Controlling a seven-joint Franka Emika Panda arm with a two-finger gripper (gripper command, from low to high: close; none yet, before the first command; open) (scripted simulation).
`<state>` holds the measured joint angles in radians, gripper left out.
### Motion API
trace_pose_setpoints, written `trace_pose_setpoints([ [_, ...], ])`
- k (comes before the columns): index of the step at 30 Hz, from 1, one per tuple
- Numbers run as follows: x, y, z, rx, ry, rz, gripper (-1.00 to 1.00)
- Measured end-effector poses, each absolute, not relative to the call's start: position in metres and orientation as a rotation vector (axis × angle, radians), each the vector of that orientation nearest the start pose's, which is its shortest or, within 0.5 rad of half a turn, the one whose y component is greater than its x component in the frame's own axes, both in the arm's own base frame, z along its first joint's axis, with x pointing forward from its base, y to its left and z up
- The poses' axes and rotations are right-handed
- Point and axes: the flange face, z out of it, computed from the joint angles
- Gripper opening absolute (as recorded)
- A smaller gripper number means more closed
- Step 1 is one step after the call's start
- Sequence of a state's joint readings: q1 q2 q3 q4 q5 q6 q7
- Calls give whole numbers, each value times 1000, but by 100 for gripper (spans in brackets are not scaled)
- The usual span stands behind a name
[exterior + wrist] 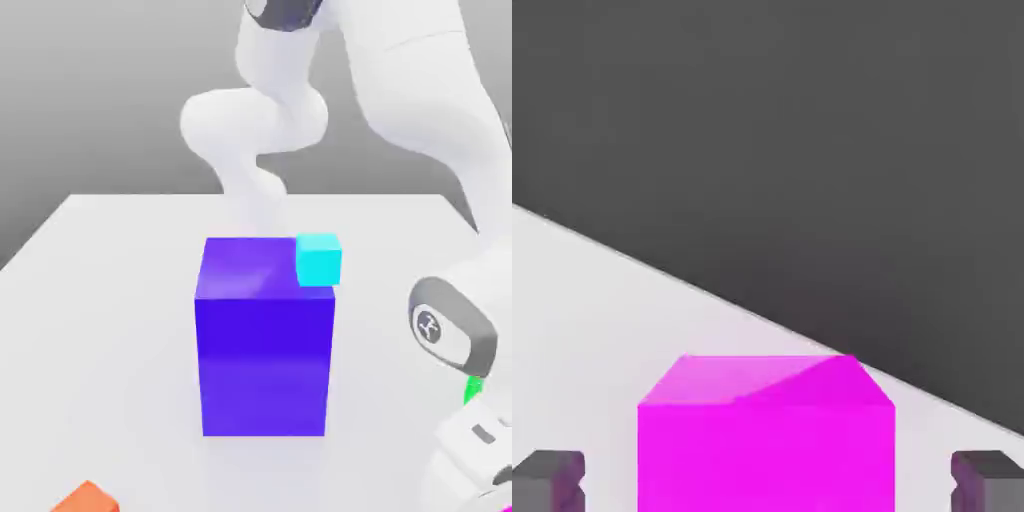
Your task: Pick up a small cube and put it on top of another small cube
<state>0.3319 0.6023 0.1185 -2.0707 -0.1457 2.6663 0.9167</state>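
We saw a white table [100,300] carrying a big blue-purple block [265,345] near its middle. A cyan cube [319,259] sat on top of the block. An orange cube [88,497] lay near the front edge, and a magenta cube [767,440] rested on the table close to one edge.

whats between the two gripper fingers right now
The magenta cube sits between the gripper's fingertips in the hand view, with gaps on both sides.
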Motion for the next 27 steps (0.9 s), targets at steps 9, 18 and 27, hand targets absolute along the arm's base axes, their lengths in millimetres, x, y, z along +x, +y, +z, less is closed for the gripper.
trace_pose_setpoints([
  [9,507,268,193,-3090,527,8,-100],
  [18,353,334,238,-3121,188,21,-100],
  [27,310,340,187,-3140,89,-1,100],
])
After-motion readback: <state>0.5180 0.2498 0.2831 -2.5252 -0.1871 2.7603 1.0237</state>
